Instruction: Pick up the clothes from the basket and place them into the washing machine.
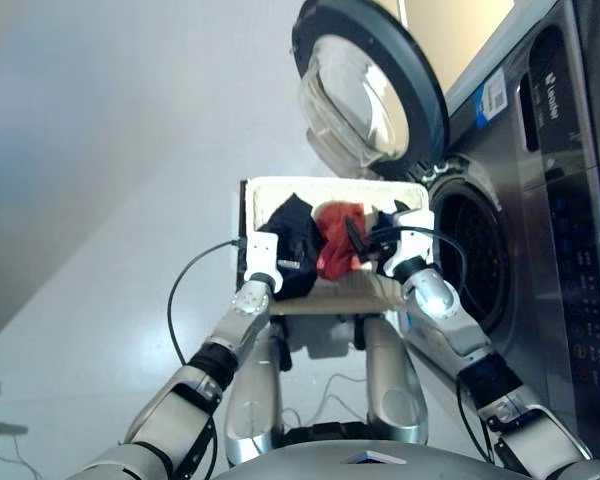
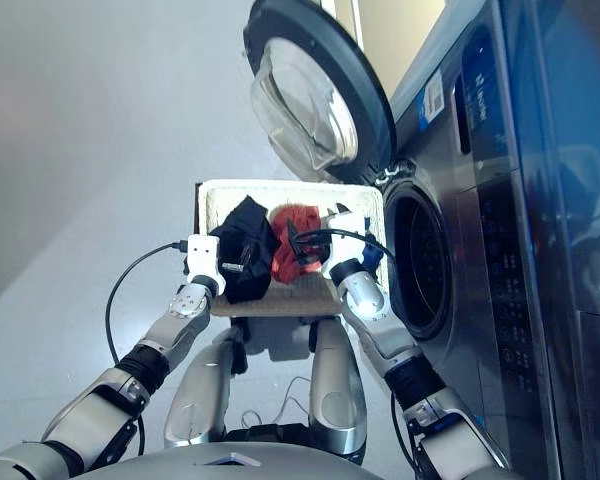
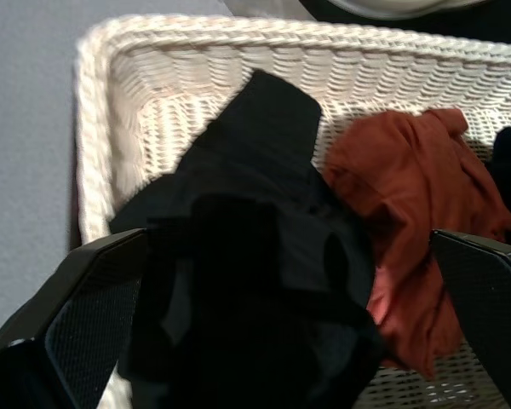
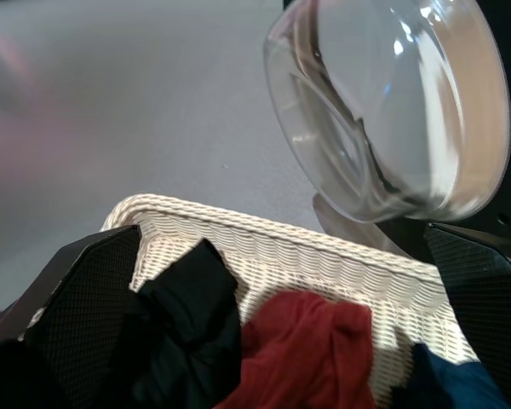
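The cream wicker basket (image 1: 330, 188) lies in front of me, just left of the washing machine (image 1: 540, 250), whose drum opening (image 1: 477, 262) is uncovered and whose glass door (image 1: 365, 90) is swung wide above the basket. Three clothes lie in it: a black one (image 3: 255, 256) at the left, an orange-red one (image 3: 409, 196) in the middle and a dark blue one (image 4: 447, 383) at the right. My left gripper (image 1: 285, 262) is open, its fingers (image 3: 85, 315) on either side of the black garment. Over the basket's right part, my right gripper (image 1: 365, 240) is open and holds nothing.
The washer's dark control panel (image 1: 580, 290) fills the right side. Grey floor (image 1: 110, 200) spreads to the left and beyond the basket. A black cable (image 1: 185, 285) loops from my left wrist, and another (image 1: 450, 245) arcs over my right wrist near the drum opening.
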Robot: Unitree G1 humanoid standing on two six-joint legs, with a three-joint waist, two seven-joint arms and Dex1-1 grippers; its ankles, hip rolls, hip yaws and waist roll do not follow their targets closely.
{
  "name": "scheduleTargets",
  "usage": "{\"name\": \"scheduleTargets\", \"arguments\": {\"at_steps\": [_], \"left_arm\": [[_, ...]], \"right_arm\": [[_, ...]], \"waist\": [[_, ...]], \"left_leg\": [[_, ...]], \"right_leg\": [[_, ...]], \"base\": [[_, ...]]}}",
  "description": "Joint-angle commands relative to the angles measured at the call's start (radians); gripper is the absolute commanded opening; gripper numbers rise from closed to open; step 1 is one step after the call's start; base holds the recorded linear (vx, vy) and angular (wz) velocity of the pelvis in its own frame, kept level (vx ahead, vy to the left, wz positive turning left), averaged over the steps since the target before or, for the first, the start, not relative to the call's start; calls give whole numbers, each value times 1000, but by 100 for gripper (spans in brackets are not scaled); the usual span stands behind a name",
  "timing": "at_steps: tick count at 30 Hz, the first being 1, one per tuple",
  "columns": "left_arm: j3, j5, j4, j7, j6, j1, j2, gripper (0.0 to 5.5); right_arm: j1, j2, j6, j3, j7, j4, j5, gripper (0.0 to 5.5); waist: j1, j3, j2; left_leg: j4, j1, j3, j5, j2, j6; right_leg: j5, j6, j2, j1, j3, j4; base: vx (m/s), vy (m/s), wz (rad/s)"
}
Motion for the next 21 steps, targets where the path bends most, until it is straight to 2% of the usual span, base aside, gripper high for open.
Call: {"name": "scheduleTargets", "arguments": {"at_steps": [1,6,16,21], "left_arm": [[16,6,4,46,-56,-44,-17,550],[40,2,64,90,-56,-113,-20,550],[72,-12,159,157,-65,-236,-12,550],[106,-42,254,188,-58,-292,-13,550]], "right_arm": [[-32,23,-93,19,5,-155,19,550],[-76,36,-111,37,-10,-198,41,550],[-129,50,-132,75,-16,-227,68,550],[-139,48,-139,93,-21,-246,79,550]], "waist": [[2,-16,-25],[-2,16,-37],[-16,16,-60],[-28,16,-70]], "left_leg": [[142,-36,-60,-87,62,-35],[194,-116,-79,-96,72,-40],[277,-261,-93,-117,85,-47],[294,-307,-100,-118,89,-53]], "right_leg": [[47,91,-17,31,30,-21],[36,84,-12,-37,27,19],[26,79,1,-175,37,79],[27,78,3,-219,37,92]], "base": [[-73,-18,-53],[-40,-8,-1],[0,0,0],[0,0,0]]}}
